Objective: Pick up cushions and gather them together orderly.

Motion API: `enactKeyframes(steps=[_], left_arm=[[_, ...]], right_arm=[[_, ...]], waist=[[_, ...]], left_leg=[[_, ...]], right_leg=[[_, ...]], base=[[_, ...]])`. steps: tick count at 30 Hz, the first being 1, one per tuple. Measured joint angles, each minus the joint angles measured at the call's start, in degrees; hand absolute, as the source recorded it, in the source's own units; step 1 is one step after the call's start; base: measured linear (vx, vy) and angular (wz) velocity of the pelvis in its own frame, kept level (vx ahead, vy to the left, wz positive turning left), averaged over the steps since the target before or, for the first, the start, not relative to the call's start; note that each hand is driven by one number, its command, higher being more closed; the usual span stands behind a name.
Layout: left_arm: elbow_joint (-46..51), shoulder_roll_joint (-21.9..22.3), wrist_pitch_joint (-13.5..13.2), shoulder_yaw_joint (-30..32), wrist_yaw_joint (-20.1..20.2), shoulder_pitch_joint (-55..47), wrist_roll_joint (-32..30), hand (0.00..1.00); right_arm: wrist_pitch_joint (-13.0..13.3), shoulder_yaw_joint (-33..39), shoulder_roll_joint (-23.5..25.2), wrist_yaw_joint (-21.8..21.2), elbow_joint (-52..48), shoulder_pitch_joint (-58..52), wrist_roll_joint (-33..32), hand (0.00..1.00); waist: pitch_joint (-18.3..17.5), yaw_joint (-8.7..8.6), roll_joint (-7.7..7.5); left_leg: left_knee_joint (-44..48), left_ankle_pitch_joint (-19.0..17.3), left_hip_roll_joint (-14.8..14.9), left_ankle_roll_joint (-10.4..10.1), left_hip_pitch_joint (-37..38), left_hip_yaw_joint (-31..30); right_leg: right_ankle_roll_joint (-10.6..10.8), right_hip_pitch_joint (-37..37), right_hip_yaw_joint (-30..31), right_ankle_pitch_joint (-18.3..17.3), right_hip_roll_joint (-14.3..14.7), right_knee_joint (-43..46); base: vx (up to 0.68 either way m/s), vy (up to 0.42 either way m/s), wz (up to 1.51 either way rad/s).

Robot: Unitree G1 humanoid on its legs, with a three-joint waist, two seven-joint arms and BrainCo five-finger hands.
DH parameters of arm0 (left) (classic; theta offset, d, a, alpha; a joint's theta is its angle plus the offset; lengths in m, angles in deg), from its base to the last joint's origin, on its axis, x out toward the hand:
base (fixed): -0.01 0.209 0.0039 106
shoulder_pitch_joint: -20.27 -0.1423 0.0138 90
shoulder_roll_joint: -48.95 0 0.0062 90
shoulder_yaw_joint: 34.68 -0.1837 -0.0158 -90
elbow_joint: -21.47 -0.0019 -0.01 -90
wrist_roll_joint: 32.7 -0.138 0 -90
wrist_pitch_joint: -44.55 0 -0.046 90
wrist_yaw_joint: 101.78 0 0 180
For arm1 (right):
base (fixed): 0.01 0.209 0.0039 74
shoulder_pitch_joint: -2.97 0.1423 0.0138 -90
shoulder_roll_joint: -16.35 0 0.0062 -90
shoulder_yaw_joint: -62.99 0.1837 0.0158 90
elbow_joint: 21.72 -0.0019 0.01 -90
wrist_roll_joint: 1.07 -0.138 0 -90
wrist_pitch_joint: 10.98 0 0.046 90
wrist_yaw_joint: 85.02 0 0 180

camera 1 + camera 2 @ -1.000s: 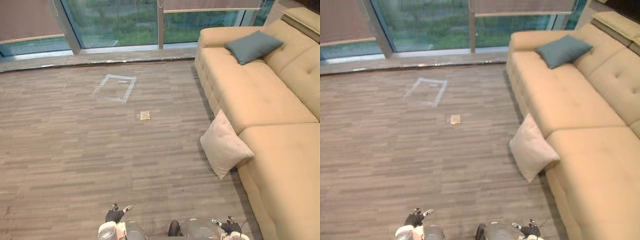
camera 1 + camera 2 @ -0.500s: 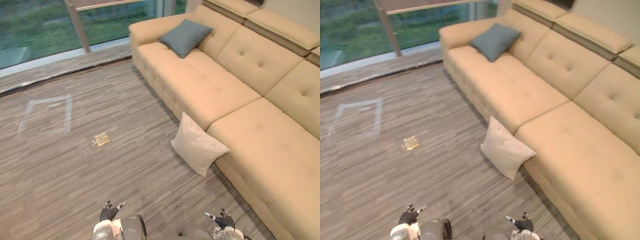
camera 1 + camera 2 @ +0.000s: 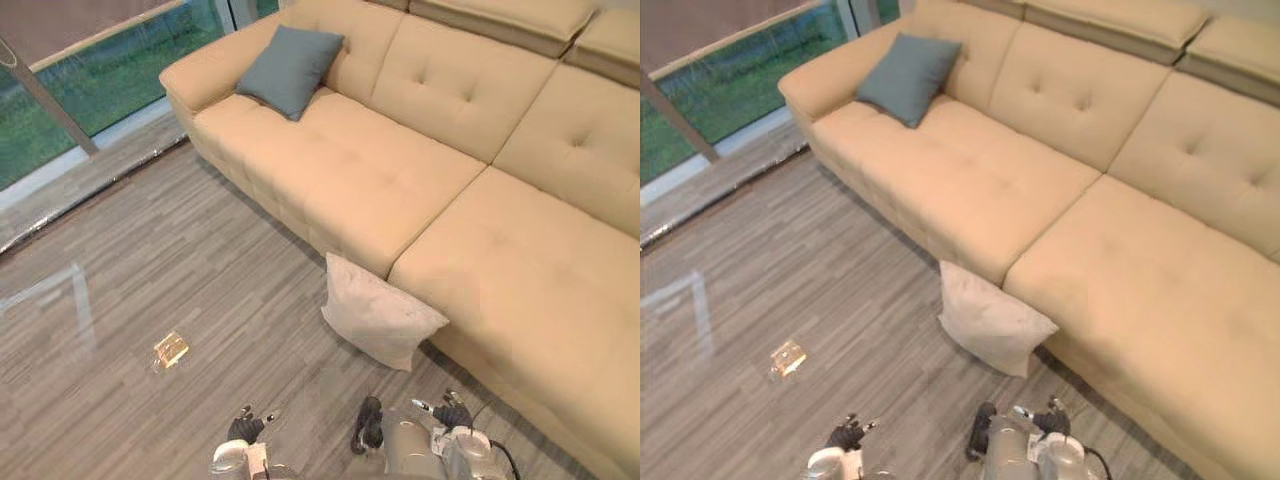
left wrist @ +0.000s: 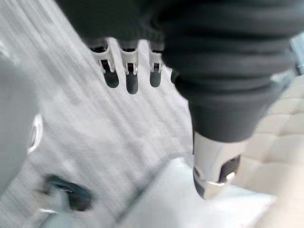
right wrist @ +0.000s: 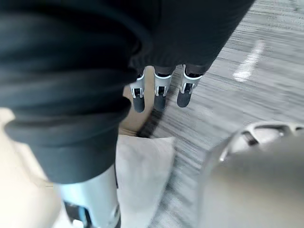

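A cream cushion [image 3: 378, 315] stands on the wood floor, leaning against the front of the tan sofa [image 3: 520, 260]. A grey-blue cushion [image 3: 290, 68] rests on the sofa seat against the backrest at its far left end. My left hand [image 3: 243, 428] hangs low near the bottom edge, left of the cream cushion, with its fingers [image 4: 130, 71] straight and holding nothing. My right hand [image 3: 452, 413] hangs low just below the cream cushion, its fingers [image 5: 161, 90] also straight and empty. The right wrist view has the cream cushion [image 5: 140, 175] on the floor past the hand.
A small brass floor plate [image 3: 171, 350] lies on the floor to the left. A pale taped outline [image 3: 70, 290] marks the floor further left. Glass windows [image 3: 90, 60] run along the far upper left. Open floor lies between the sofa and the windows.
The whole picture has swung round toward the sofa, so the camera moved; the cushions keep their places. Both hands stay low and empty.
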Motion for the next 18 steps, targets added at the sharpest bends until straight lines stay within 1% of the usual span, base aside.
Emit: enactKeyframes(steps=[1,2,3,5,6,7,8,9,10,11,13,14,15,16,18], left_arm=[[0.84,0.27,0.01,0.48,-0.02,-0.22,0.01,0.0],[1.54,0.48,-0.02,0.91,-0.04,-0.52,0.04,0.0],[2.0,0.46,-0.09,0.99,-0.02,-0.64,0.18,0.0],[2.78,0.78,-0.09,1.15,-0.05,-0.67,0.53,0.0],[2.8,0.96,-0.12,1.53,-0.13,-0.67,0.8,0.0],[2.9,1.04,-0.2,2.02,-0.17,-0.65,1.1,0.0],[2.94,1.21,-0.25,2.83,-0.27,-0.66,1.27,0.0],[2.88,1.27,-0.32,2.93,-0.4,-0.69,1.67,0.0],[2.72,1.16,-0.46,3.38,-0.44,-0.68,2.12,0.0],[2.62,0.77,-0.55,3.56,-0.49,-0.78,2.11,0.0],[2.61,0.09,-0.82,3.97,-0.43,-0.81,2.09,0.0],[2.6,-0.25,-0.89,3.97,-0.35,-0.78,2.07,0.0],[2.58,-0.46,-0.89,3.97,-0.33,-0.78,2.05,0.0],[1.9,-0.47,-0.9,3.96,-0.31,-0.67,2.0,0.0],[1.32,-0.46,-0.89,3.96,-0.29,-0.58,1.99,0.0]], right_arm=[[-0.07,0.22,0.38,0.0,0.01,-0.19,-0.09,0.0],[-0.14,0.47,0.75,0.08,0.09,-0.28,-0.11,0.0],[-0.22,0.49,0.99,0.1,0.14,-0.36,-0.11,0.0],[-0.29,0.59,1.13,0.32,0.02,-0.48,-0.12,0.0],[-0.32,0.59,1.2,0.56,-0.08,-0.49,-0.11,0.0],[-0.33,0.54,1.24,0.69,-0.07,-0.51,-0.12,0.0],[-0.34,0.49,1.37,0.92,-0.07,-0.76,-0.11,0.0],[-0.32,0.27,1.36,1.04,-0.1,-1.01,-0.11,0.0],[-0.34,0.15,1.57,1.17,-0.04,-1.29,-0.11,0.0],[-0.4,-0.07,1.75,1.15,-0.06,-1.64,-0.18,0.0],[-0.44,-0.16,3.64,1.12,-0.14,-2.38,-0.11,0.0],[-0.52,-0.15,3.78,1.15,-0.03,-2.59,-0.12,0.0],[-0.56,-0.22,4.01,1.12,0.03,-2.76,-0.12,0.0],[-0.57,-0.23,3.98,1.08,0.04,-2.85,-0.13,0.0],[-0.57,-0.24,3.87,0.96,0.02,-2.87,-0.11,0.0]], waist=[[0.06,0.34,-0.11],[0.06,0.36,-0.25],[0.07,0.45,-0.4],[0.13,0.79,-0.54],[0.14,0.94,-0.62],[0.25,1.1,-0.79],[0.24,1.23,-1.0],[-0.02,1.52,-1.02],[-0.42,2.14,-1.29],[-1.11,2.21,-2.15],[-2.51,2.13,-4.32],[-2.66,2.16,-4.7],[-3.12,2.22,-5.44],[-2.97,2.22,-5.1],[-2.99,2.31,-5.0]], left_leg=[[1.63,-1.02,0.15,0.21,-1.84,-0.28],[1.14,-2.28,-0.02,0.94,-4.19,-0.26],[-2.56,-3.48,-0.89,1.41,-6.59,-0.54],[-10.11,-4.15,-3.02,1.96,-9.19,-2.7],[-16.87,-4.11,-5.44,1.92,-10.1,-6.58],[-20.58,-3.84,-6.87,1.87,-10.25,-9.43],[-24.36,-3.28,-8.51,2.56,-10.19,-12.58],[-27.76,-1.09,-9.59,3.14,-9.86,-15.07],[-28.25,2.19,-9.97,3.28,-8.78,-14.66],[-28.68,1.88,-10.5,3.82,-8.27,-13.44],[-29.15,1.11,-11.34,4.93,-7.93,-10.84],[-29.13,1.04,-11.75,5.07,-7.91,-9.77],[-29.15,0.97,-12.2,5.21,-7.5,-8.74],[-29.23,0.39,-12.62,6.2,-6.26,-7.71],[-29.46,0.06,-13.0,6.74,-4.6,-5.49]], right_leg=[[0.34,1.19,0.62,-0.37,0.5,-0.48],[0.58,2.36,1.5,-0.6,1.04,-1.36],[1.72,3.4,2.86,-1.24,1.29,-2.29],[2.24,4.14,5.47,-1.49,1.25,-2.51],[2.38,4.47,7.41,-1.44,1.08,-2.46],[2.94,4.91,8.69,-1.72,0.92,-2.27],[3.67,5.09,10.25,-2.12,0.79,-1.83],[4.76,5.1,11.96,-2.76,0.87,-1.02],[5.95,5.09,14.48,-3.46,0.91,-0.31],[6.54,5.04,15.65,-3.45,0.36,-0.5],[7.72,4.98,17.58,-2.91,-0.76,-2.28],[8.27,5.05,18.19,-2.59,-1.27,-2.73],[8.97,5.43,18.97,-2.18,-1.67,-3.36],[9.38,6.0,19.57,-1.93,-2.24,-3.97],[9.72,6.82,21.17,-1.75,-2.68,-4.12]], base=[[0.18,-0.071,-0.5],[0.21,-0.063,-0.55],[0.17,-0.028,-0.61],[0.22,0.047,-0.77],[0.23,0.104,-0.85],[0.22,0.155,-0.85],[0.23,0.195,-0.81],[0.3,0.269,-0.97],[0.27,0.247,-0.88],[0.28,0.252,-0.71],[0.25,0.246,-0.46],[0.25,0.229,-0.44],[0.22,0.189,-0.42],[0.2,0.211,-0.39],[0.1,0.136,-0.4]])
